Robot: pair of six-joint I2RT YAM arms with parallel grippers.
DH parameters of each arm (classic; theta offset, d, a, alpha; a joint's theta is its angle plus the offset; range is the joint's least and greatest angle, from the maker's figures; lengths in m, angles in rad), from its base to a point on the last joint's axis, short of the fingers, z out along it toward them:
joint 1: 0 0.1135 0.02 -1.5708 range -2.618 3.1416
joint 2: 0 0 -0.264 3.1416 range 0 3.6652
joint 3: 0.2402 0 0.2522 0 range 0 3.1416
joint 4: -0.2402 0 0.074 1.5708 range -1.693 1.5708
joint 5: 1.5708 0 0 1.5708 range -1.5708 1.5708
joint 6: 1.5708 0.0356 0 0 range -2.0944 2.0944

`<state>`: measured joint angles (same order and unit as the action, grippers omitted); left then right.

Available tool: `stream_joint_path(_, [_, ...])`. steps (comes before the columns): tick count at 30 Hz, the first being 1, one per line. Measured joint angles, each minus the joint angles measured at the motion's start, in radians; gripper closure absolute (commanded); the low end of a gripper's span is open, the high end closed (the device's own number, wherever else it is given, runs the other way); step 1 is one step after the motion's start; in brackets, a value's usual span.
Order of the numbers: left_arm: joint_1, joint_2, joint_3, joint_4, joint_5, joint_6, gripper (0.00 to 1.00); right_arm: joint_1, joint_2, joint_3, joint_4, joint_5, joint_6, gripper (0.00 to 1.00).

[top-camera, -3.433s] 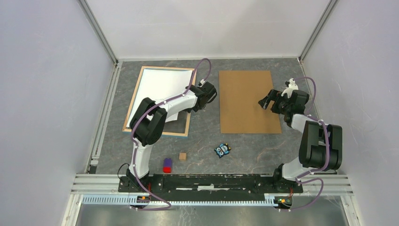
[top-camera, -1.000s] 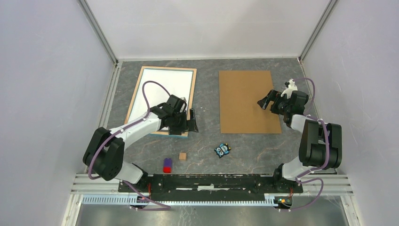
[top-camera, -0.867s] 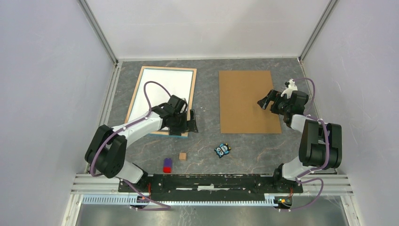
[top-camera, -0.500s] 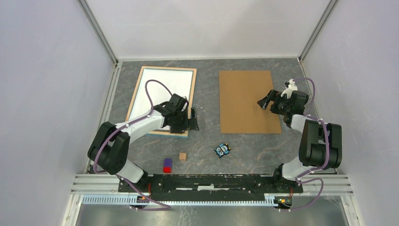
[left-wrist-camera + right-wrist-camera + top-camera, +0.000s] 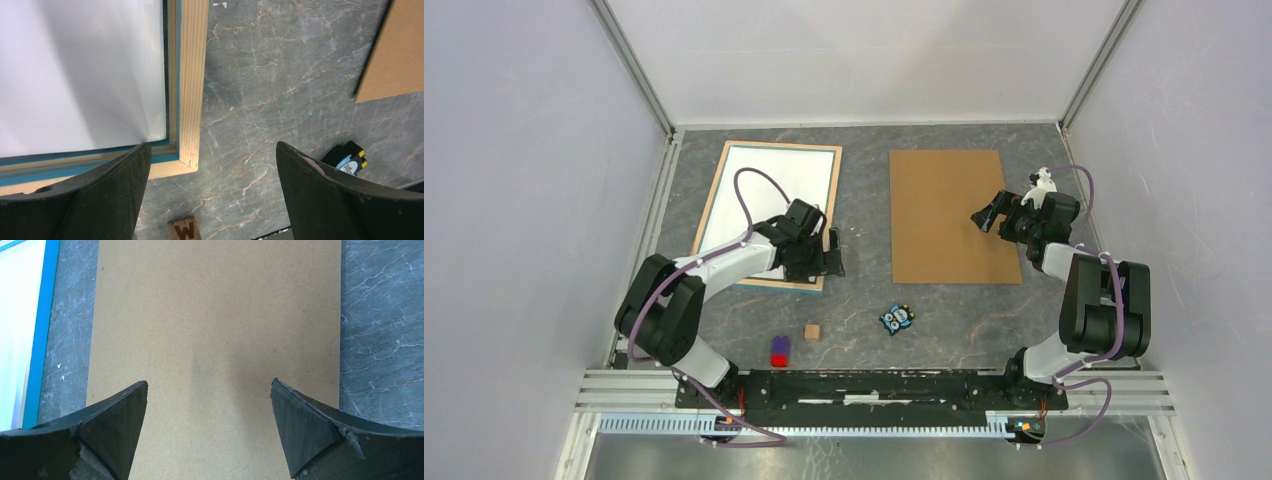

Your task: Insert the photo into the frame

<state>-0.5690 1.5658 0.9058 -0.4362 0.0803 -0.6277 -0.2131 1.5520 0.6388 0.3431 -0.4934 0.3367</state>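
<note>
The frame lies at the back left with its light wood rim up. The photo lies flat inside it, white back up. My left gripper hovers open over the frame's near right corner. In the left wrist view, the left gripper holds nothing, with the wooden rim and the white photo ahead of it. My right gripper is open over the right part of the brown backing board. From the right wrist, the right gripper is empty above the board.
A wooden letter block marked W, a red and purple block and a small blue-black toy lie on the grey table in front of the frame and board. Walls close in the left, right and back.
The photo, curled up under the left gripper earlier, now lies flat in the frame. The left arm has drawn back to the frame's near right corner. The right arm has not moved.
</note>
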Motion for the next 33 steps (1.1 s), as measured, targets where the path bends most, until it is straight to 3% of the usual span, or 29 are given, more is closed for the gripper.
stream_joint_path(11, [0.0, -0.056, 0.053, -0.038, 0.011, 0.002, 0.0, 0.0, 0.001, 0.0, 0.0, 0.001, 0.003, 0.02])
stream_joint_path(25, [-0.008, 0.163, 0.204, 0.026, -0.004, 0.0, 0.0, 0.0, 0.001, 0.0, -0.001, 0.001, 0.003, 0.02])
stream_joint_path(33, [-0.129, 0.194, 0.23, 0.015, -0.036, 0.0, 0.0, 0.0, 0.001, 0.0, 0.0, 0.001, 0.003, 0.02])
